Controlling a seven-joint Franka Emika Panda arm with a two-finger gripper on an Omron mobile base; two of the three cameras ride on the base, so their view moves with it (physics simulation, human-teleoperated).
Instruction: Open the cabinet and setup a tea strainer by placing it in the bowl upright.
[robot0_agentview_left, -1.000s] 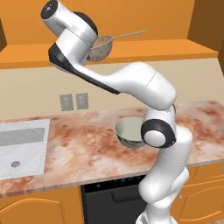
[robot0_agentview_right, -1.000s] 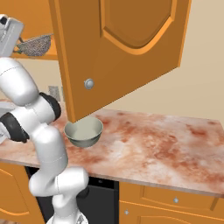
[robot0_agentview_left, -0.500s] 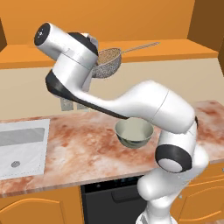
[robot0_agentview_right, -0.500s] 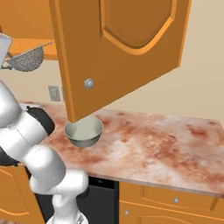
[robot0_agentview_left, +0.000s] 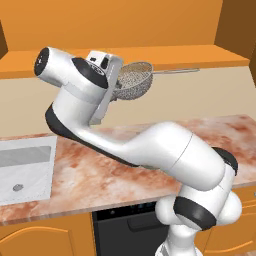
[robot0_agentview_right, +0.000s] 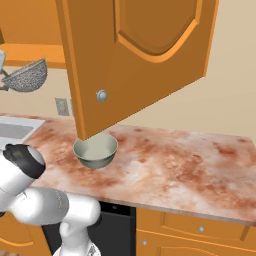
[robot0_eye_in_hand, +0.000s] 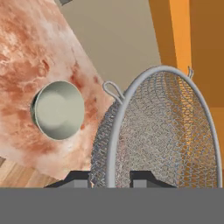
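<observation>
**Strainer held in the air, bowl on counter**

Cabinet (robot0_agentview_right: 135, 60) door hangs open above the marble counter (robot0_agentview_right: 175, 165). Bowl (robot0_agentview_right: 95, 150) sits upright there, under the door's corner. Gripper (robot0_agentview_left: 114, 80) is clamped narrowly on the tea strainer (robot0_agentview_left: 132, 80) rim, holding it high below the cabinet shelf, well clear of the bowl.

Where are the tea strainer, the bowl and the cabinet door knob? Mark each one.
tea strainer (robot0_agentview_left: 134, 82), left base view, on its mesh basket
bowl (robot0_agentview_right: 95, 151), right base view, on its inside
cabinet door knob (robot0_agentview_right: 102, 95), right base view, on the knob's face

Glossy white arm (robot0_agentview_left: 150, 145) — rounded links, dark joints.
</observation>
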